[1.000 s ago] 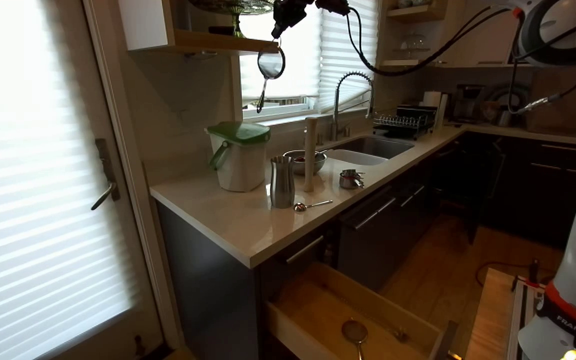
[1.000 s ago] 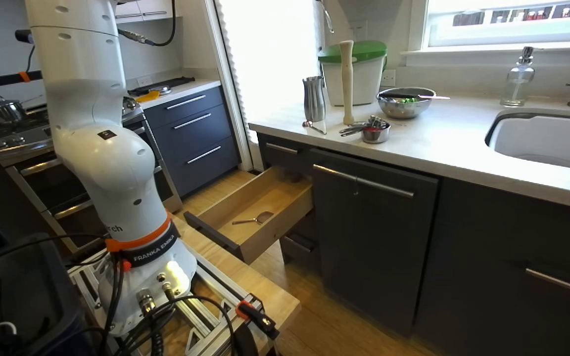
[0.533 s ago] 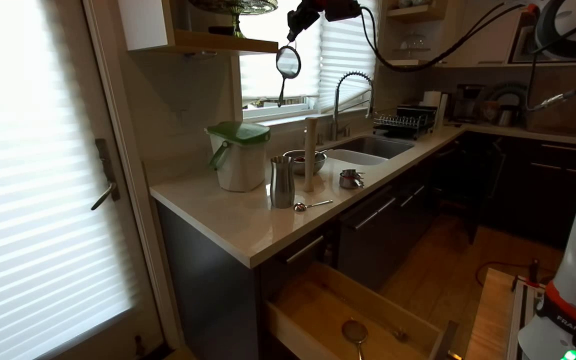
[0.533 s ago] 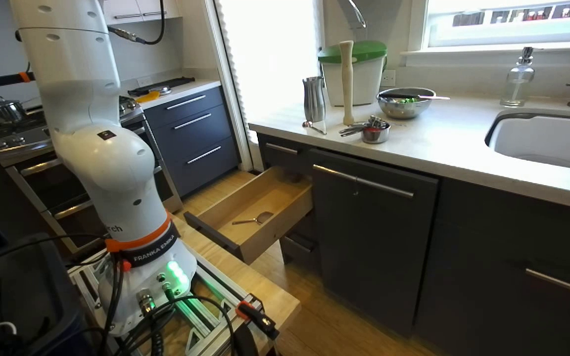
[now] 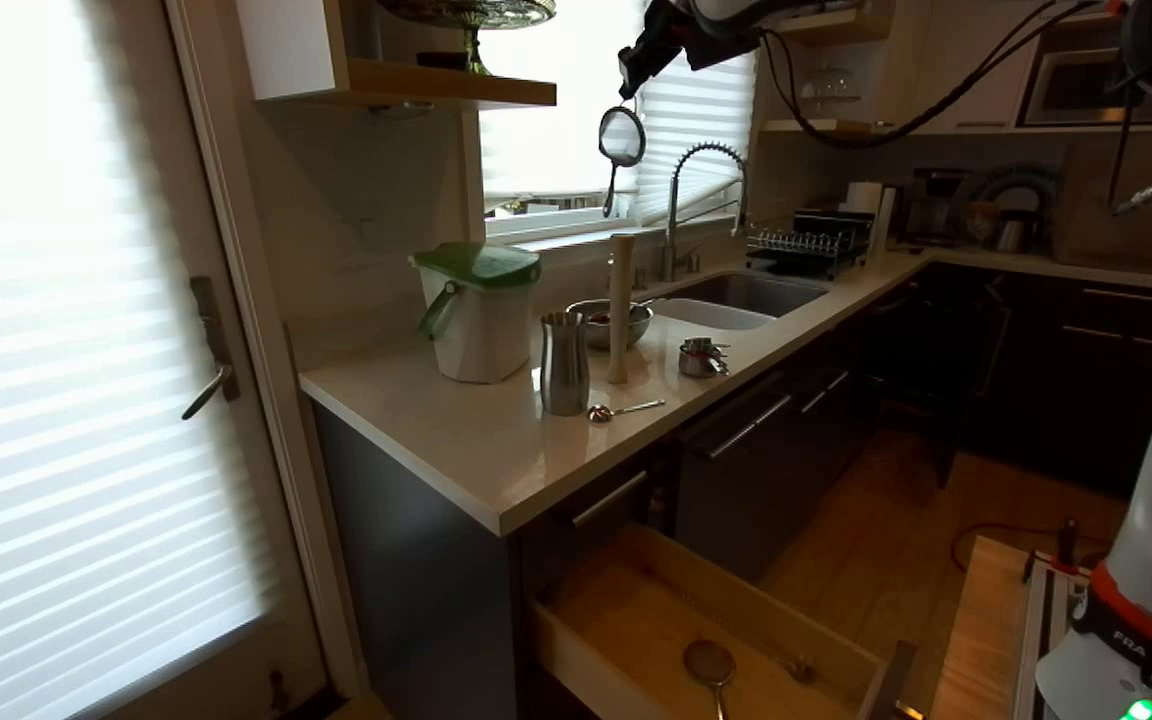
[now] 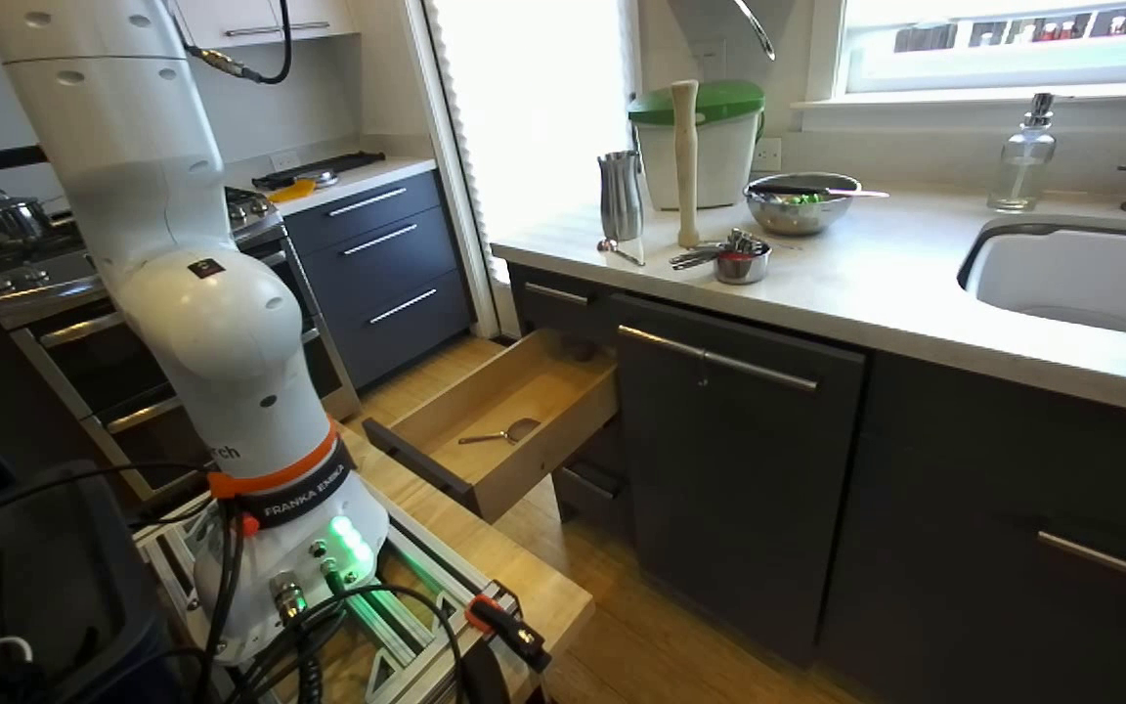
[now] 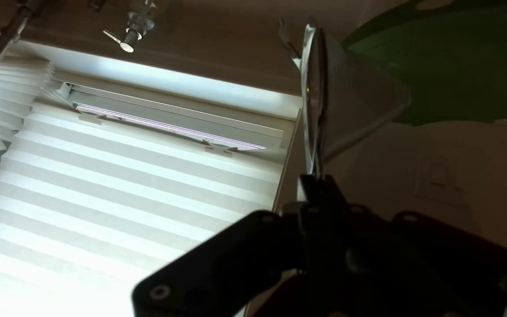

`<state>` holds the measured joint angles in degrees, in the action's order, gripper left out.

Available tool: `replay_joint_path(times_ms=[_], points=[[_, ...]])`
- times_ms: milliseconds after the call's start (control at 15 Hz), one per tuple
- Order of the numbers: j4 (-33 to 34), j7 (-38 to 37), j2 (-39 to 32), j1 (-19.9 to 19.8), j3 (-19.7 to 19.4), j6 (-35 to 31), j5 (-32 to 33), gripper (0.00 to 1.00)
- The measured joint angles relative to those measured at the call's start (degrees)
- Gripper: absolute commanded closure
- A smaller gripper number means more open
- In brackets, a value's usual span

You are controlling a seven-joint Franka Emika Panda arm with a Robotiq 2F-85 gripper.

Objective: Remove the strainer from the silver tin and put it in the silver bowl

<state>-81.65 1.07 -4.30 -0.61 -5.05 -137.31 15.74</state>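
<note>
The strainer (image 5: 621, 137) hangs handle-down from my gripper (image 5: 626, 95), high above the counter. My gripper is shut on the far end of its ring. In the wrist view the strainer (image 7: 314, 88) sticks out from the closed fingertips (image 7: 316, 181). In an exterior view only its handle tip (image 6: 757, 27) shows; the gripper is out of that frame. The silver tin (image 5: 565, 365) stands upright on the counter, also seen in an exterior view (image 6: 621, 196). The silver bowl (image 5: 643, 328) stands behind the wooden rod; it holds some food and a pale-handled utensil in an exterior view (image 6: 788, 217).
The wooden rod (image 6: 684, 161) stands upright between tin and bowl. A white bin with green lid (image 5: 481, 320) is behind the tin. Metal measuring cups (image 6: 743, 264) and a small spoon (image 5: 601, 412) lie near the counter edge. Another sieve (image 5: 710, 662) lies in the open drawer (image 6: 553, 381).
My gripper and the hanging strainer have moved to the right in both exterior views, away from the shelf, and are slightly lower now. The light on the arm's base turned from yellow to green.
</note>
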Motion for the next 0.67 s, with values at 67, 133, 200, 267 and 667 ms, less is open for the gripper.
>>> replay_joint_path(times_ms=[67, 133, 200, 267, 667], points=[[-1.7, -0.01, 0.4, -0.35, -0.53, -1.74, 1.13, 0.99], [-3.41, -0.01, 0.82, -0.66, -1.03, -3.32, 2.06, 0.99], [-5.13, 0.07, 1.3, -0.92, -1.49, -4.6, 3.22, 0.99], [-6.9, 0.09, 1.77, -1.15, -1.87, -5.69, 4.39, 0.99], [-13.8, 0.09, 3.65, -2.11, -3.23, -9.74, 8.42, 0.96]])
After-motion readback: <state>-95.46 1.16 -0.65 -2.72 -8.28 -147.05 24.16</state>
